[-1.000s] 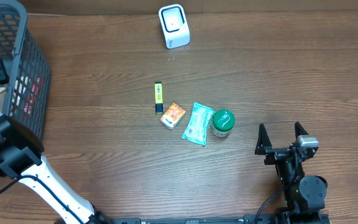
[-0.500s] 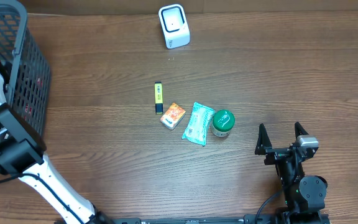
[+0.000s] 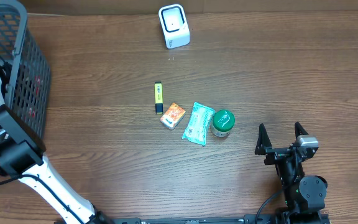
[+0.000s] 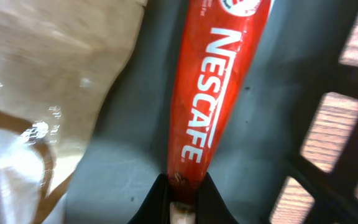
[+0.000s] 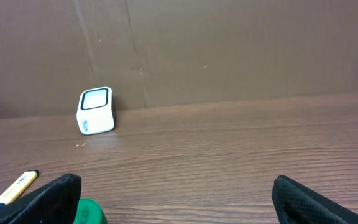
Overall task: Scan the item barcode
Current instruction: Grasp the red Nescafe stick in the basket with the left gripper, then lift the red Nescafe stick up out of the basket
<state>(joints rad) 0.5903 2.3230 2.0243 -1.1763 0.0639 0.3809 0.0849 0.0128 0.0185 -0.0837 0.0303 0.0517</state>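
Two dark fingers of the left gripper clamp the narrow end of a glossy red Nescafe sachet, a slim stick on the smooth grey floor of the mesh basket, upper left overhead. Lower right, the right gripper gapes wide over the wood-grain table.

Matt brown wood-grain surface, grey plastic lattice basket far left, glossy red Nescafe sachet inside it, smooth white plastic scanner far centre, crinkled shiny teal packet, glossy green plastic lid, matt cardboard wall behind
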